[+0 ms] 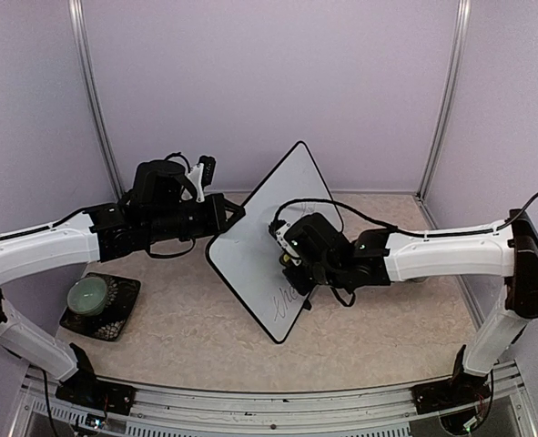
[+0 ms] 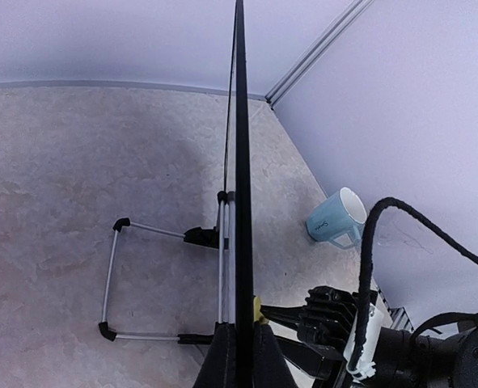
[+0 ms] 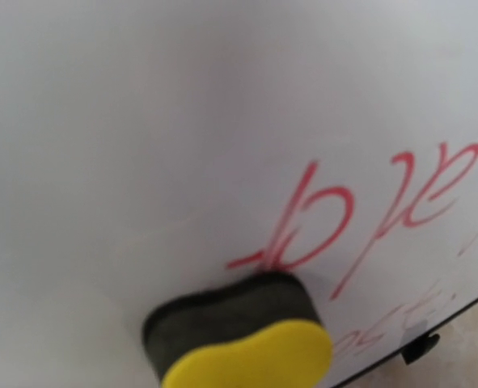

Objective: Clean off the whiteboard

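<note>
1. In the lower left of the top view you have a pale green bowl [image 1: 90, 293] sitting on a dark square mat [image 1: 123, 314].
2. Right of centre in the left wrist view you see a light blue mug [image 2: 337, 218] with a white inside, close to the foot of the wall.
3. The table [image 1: 378, 319] under it all is beige and mottled.
4. Lavender walls [image 1: 269, 82] close you in on three sides, with a metal post [image 1: 93, 100] in each back corner.
5. A metal rail [image 1: 269, 405] runs along the bottom edge of the top view.
</note>
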